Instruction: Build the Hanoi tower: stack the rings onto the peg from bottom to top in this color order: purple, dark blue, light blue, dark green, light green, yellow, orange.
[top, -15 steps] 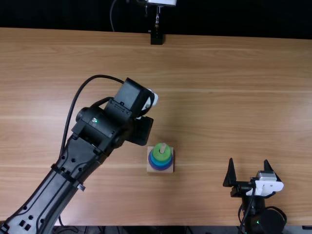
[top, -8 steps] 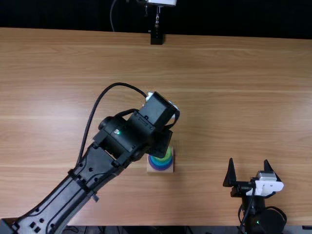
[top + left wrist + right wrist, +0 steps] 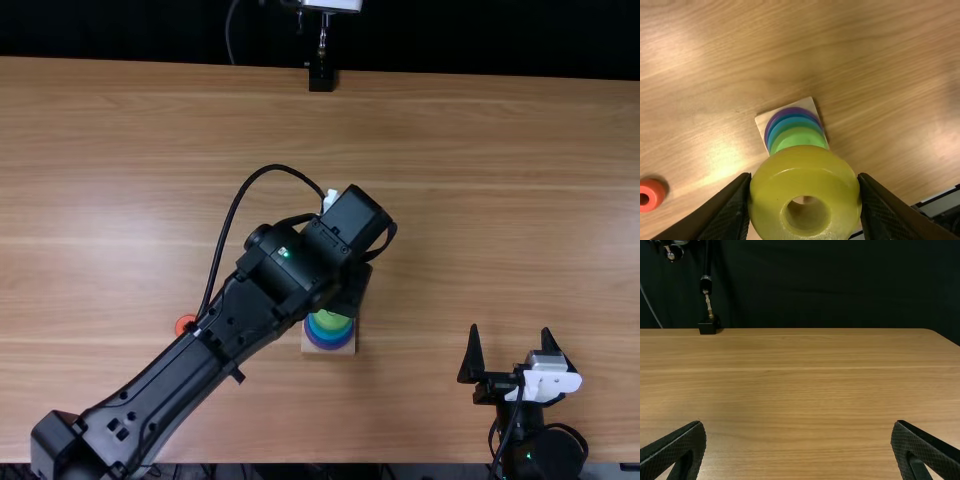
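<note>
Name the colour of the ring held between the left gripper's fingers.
The held ring is yellow; it shows best in the left wrist view.

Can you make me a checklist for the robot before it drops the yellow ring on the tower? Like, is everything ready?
1. Yellow ring gripped by the left gripper: ok, it's between both fingers.
2. Tower colors: ok as far as they show, with purple lowest, then blue, then green on top.
3. Every blue and green shade there: cannot tell, the rings overlap.
4. Yellow ring's hole centered over the peg: cannot tell, only a bit of peg peeks through.
5. Right gripper out of the way: ok, off to the side.
6. Orange ring waiting on the table: ok.
</note>
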